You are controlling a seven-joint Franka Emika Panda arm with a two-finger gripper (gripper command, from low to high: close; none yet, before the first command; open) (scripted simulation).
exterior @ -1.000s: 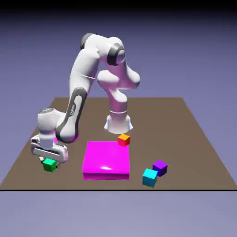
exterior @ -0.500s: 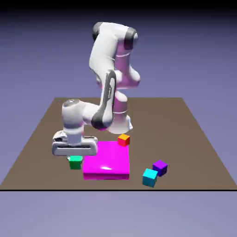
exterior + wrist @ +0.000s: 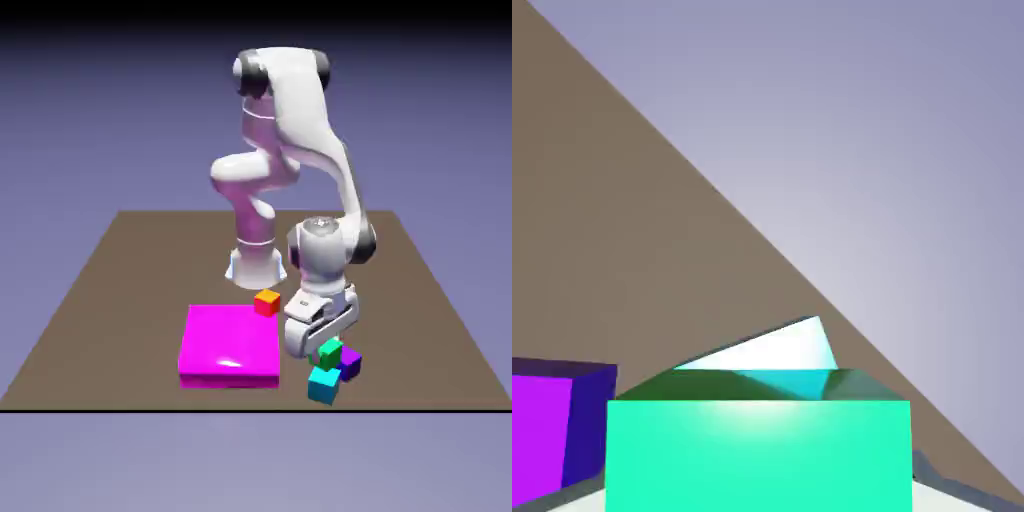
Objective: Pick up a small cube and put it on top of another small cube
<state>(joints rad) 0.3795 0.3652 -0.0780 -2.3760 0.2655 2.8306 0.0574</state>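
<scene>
Because the green cube sits clamped in my pincer, just above and partly behind the cyan cube in the exterior view, I judge the main hazard to be a crooked drop. In the hand view a pale corner of the cyan cube pokes out past the green one, turned at an angle to it, so if I let go off-centre the green cube could tip over the cyan one's edge. Coming down too hard might shove the cyan cube away, and opening wide might let a finger knock the purple cube, which stands right beside the stack spot. I can't tell from either view whether green touches cyan, so releasing early risks a bounce. Farther out, the magenta block lies toward the exterior view's left, the orange-red cube by its far corner; bare table spreads to the exterior view's right. The table's near edge runs close by the cyan cube, leaving little room if it slides that way; straight up looks the safest way out.
</scene>
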